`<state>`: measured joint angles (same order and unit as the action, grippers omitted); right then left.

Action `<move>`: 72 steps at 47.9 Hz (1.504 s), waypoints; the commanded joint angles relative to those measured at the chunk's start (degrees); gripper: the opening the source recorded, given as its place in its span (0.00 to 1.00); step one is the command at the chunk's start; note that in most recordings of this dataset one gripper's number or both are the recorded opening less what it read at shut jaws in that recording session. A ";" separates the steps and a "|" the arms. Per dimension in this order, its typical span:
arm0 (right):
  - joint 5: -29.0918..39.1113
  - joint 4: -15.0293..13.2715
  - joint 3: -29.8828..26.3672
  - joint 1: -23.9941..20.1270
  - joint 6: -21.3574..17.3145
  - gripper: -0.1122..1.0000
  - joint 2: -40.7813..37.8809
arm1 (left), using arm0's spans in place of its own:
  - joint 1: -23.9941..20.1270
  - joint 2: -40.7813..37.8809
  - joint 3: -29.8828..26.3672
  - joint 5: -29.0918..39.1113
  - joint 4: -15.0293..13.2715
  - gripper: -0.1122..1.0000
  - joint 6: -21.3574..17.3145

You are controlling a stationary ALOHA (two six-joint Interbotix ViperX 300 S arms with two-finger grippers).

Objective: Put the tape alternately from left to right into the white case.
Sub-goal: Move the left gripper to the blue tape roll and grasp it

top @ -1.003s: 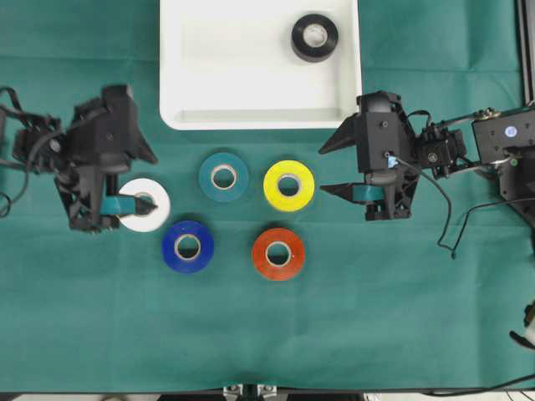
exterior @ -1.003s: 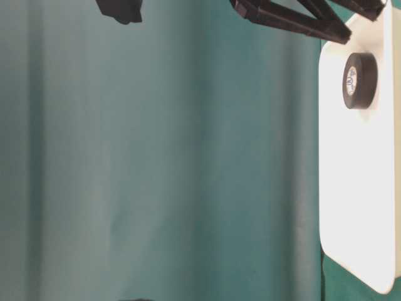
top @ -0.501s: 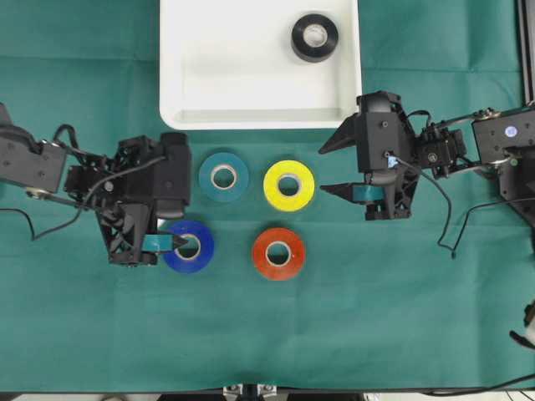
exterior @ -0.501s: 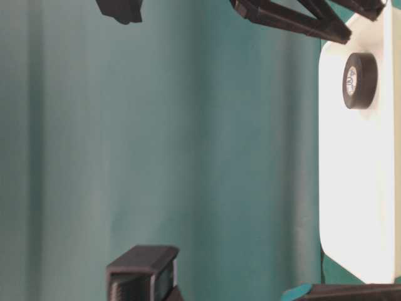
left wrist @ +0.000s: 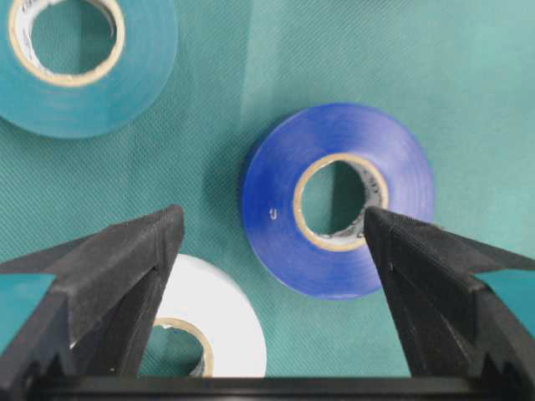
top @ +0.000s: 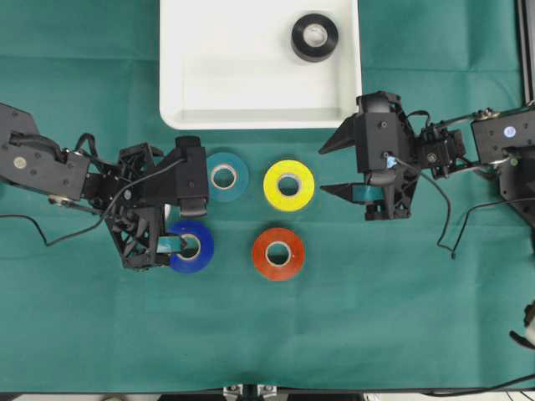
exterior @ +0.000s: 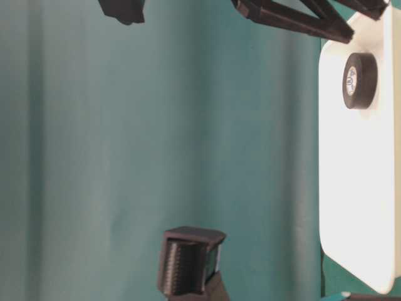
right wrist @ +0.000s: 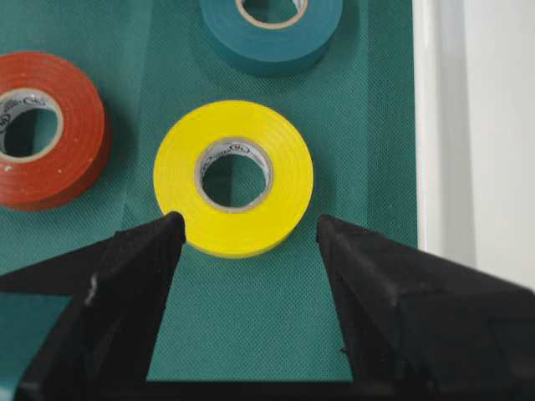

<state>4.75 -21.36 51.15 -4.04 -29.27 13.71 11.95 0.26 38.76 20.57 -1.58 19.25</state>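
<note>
The left gripper [left wrist: 267, 225] hangs with its jaws spread wide and nothing between them, right over the blue roll [left wrist: 338, 199], which lies flat on the green cloth [top: 267, 334]. Seen from the wrist, the blue roll sits off centre in the gap, close to one jaw tip, while the white roll [left wrist: 201, 330] lies partly under the other; the teal roll [left wrist: 84, 58] is just beyond the blue one. In my judgement the coming move turns on that offset: the hand must shift sideways toward the blue roll to straddle it cleanly. From above, the red-orange roll [top: 278, 253] lies beside the blue roll, the yellow roll [top: 289, 185] beyond it. The right gripper [right wrist: 247, 242] hovers empty, jaws gaping, before the yellow roll. Farthest from the blue roll, the white case [top: 242, 83] holds only the black roll [top: 315, 38] in a far corner
</note>
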 commanded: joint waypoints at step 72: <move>-0.53 0.00 -0.62 -0.35 -0.18 0.75 -1.05 | -1.23 -7.56 -1.93 -2.20 0.35 0.55 -1.58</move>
<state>4.66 -21.36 51.15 -4.13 -29.36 12.22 10.99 -7.73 37.53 18.28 -1.41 17.75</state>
